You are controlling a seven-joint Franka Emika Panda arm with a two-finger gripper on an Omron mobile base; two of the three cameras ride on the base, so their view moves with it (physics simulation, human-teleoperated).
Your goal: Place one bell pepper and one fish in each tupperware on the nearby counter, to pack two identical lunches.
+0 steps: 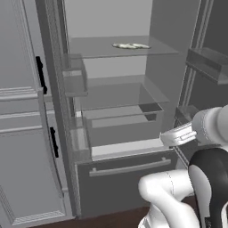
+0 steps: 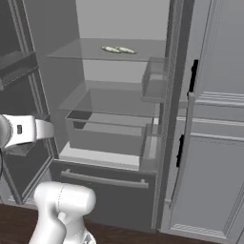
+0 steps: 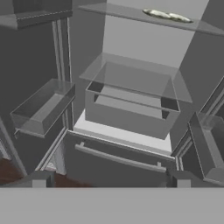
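Open fridge ahead, both doors swung wide; two fish (image 1: 130,46) lie side by side, touching or nearly so, on the upper glass shelf (image 1: 111,50), toward its back and a little right of centre in the left base view; the same pair shows in the right base view (image 2: 119,49) and at the top of the hand view (image 3: 167,16). No peppers, tupperware or counter visible from here.

Gripper (image 3: 109,180) hangs low in front of the fridge, near the level of the drawer (image 3: 131,113), well below and short of the fish; its fingertips (image 3: 41,179) stand wide apart, nothing between them.

Step in hand, as I read it: reach up to the shelf and take one fish.

How to do it well:
- raise the hand first, clear of the drawer's front and the door bins (image 3: 43,107) on either side, then go in above the shelf rather than sliding up its front edge;
- pick the nearer or outer fish (whichever leaves room for a finger on its free side); the two lie so close that a finger coming down between them would likely knock the other;
- set the jaws across the slim body, not along it, near the middle so it hangs level;
- glass shelf gives little to press against; descend gently, close just above the surface;
- back straight out before turning away.
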